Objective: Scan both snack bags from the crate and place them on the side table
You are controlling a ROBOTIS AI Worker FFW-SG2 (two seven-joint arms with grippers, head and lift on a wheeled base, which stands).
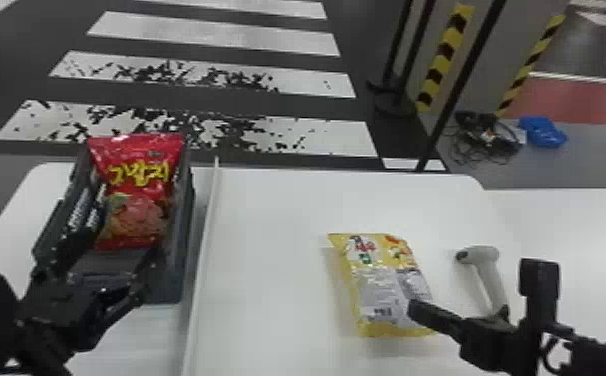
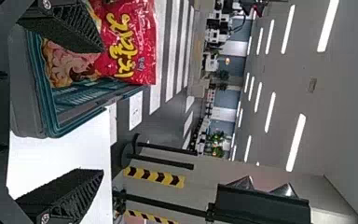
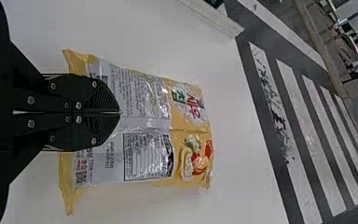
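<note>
Right claw point(image 1: 417, 310) pressed together over yellow bag point(image 1: 379, 280), left claw point(image 1: 114, 252) spread at crate point(image 1: 180, 240); white table point(image 1: 272, 215) is backed by striped floor point(image 1: 217, 40)

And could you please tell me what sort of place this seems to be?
Probably a large indoor test or demonstration hall, judging by the white crossing stripes on the floor, the black-and-yellow hazard strips and the rows of ceiling lights.
</note>
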